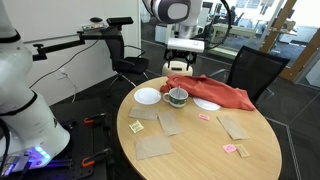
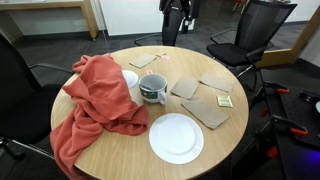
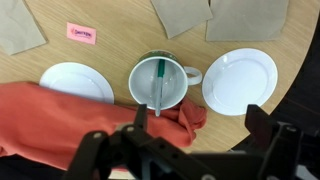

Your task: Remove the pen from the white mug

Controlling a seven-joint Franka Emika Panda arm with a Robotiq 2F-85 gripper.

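Observation:
The white mug stands upright on the round wooden table, between two white plates. It also shows in both exterior views. The green pen lies slanted inside it, its pale end resting on the rim nearest the gripper. My gripper is open and empty. It hangs well above the table, with the mug just beyond its left finger. In an exterior view the gripper is above the mug at the far side of the table. The pen can be made out in the exterior views.
A red cloth lies bunched beside the mug and drapes over the table edge. White plates flank the mug. Brown mats and pink packets lie farther out. Office chairs stand around the table.

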